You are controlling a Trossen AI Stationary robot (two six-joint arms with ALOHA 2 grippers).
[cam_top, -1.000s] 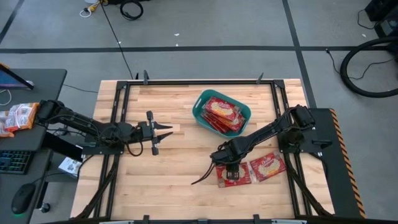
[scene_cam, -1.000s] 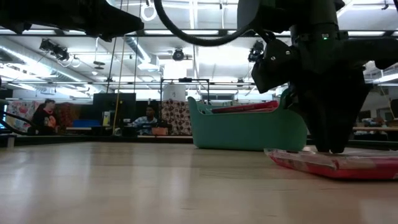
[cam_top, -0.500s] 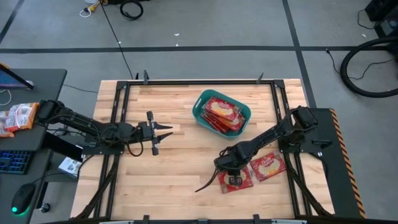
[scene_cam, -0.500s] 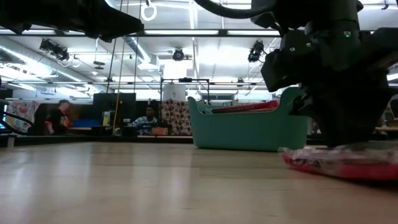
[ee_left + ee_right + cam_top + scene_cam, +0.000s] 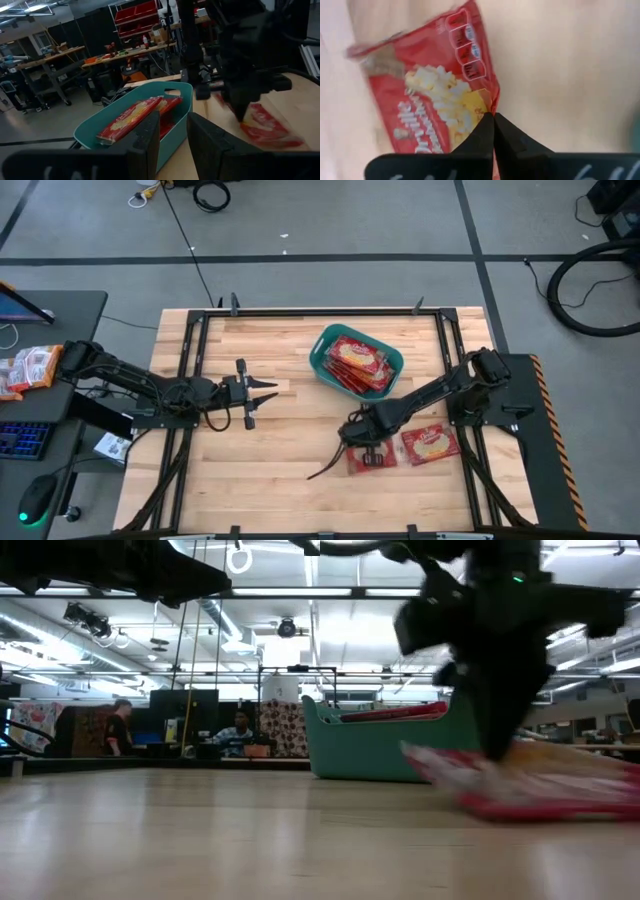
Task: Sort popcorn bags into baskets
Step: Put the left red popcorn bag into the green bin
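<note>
**Inspector:** Start with the big items; where do they stand?

**Assistant:** Wooden table [image 5: 280,470]; teal basket [image 5: 322,364] toward its far side, several red packets lying inside it; left arm waits at the left of the table, left gripper [image 5: 268,392] with fingers apart, holding nothing.

**Inspector:** And the bags outside the basket?

**Assistant:** Two, near the table's right front; one popcorn bag [image 5: 431,443] lies flat on the wood; the gripped bag [image 5: 432,95] sits just beside it, directly under the right gripper [image 5: 366,442].

**Inspector:** Its fingers?

**Assistant:** Drawn together, pinched on that bag's edge; one end of the bag appears tilted off the table.
</note>
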